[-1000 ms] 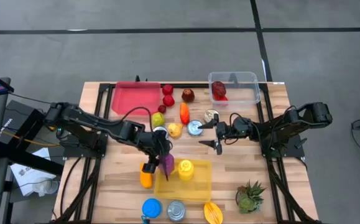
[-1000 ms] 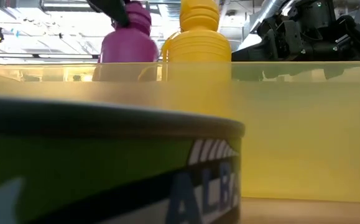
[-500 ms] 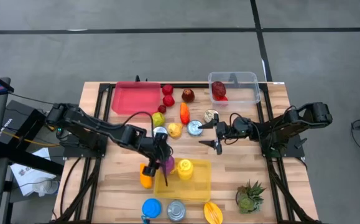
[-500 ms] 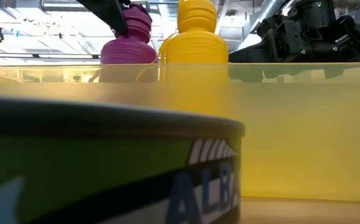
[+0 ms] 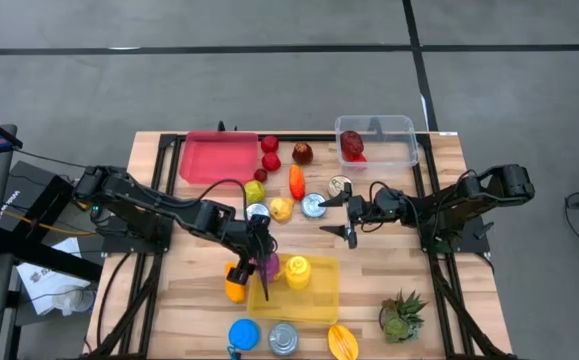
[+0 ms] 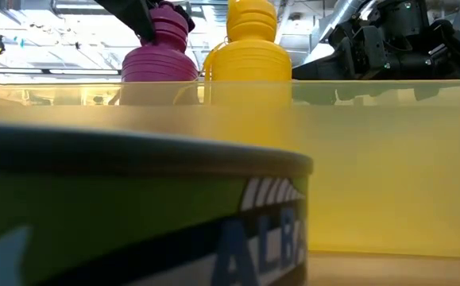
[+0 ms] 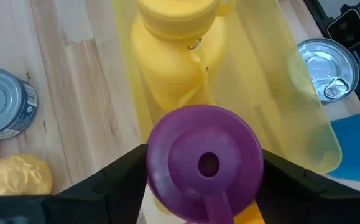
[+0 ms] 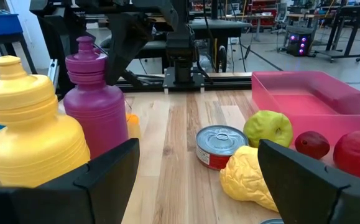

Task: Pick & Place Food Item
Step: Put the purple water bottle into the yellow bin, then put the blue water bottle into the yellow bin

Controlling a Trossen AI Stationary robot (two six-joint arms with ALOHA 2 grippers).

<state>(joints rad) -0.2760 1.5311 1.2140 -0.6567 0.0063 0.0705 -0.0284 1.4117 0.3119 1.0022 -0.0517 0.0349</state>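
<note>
Purple bottle [image 5: 267, 264] stands upright in the yellow tray [image 5: 314, 302], just beside the yellow bottle [image 5: 298, 271], its top between the left gripper's opening fingers. The right gripper [image 5: 342, 215] hangs spread wide, empty, near the cans.

The left gripper [image 5: 258, 251] reaches in over the yellow tray [image 5: 309, 305], fingers opening around the purple bottle [image 5: 267, 265]; the right gripper [image 5: 338, 215] hovers beyond the tray, fingers spread.

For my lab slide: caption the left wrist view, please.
Left gripper opening around purple bottle over yellow tray, beside yellow bottle.
</note>
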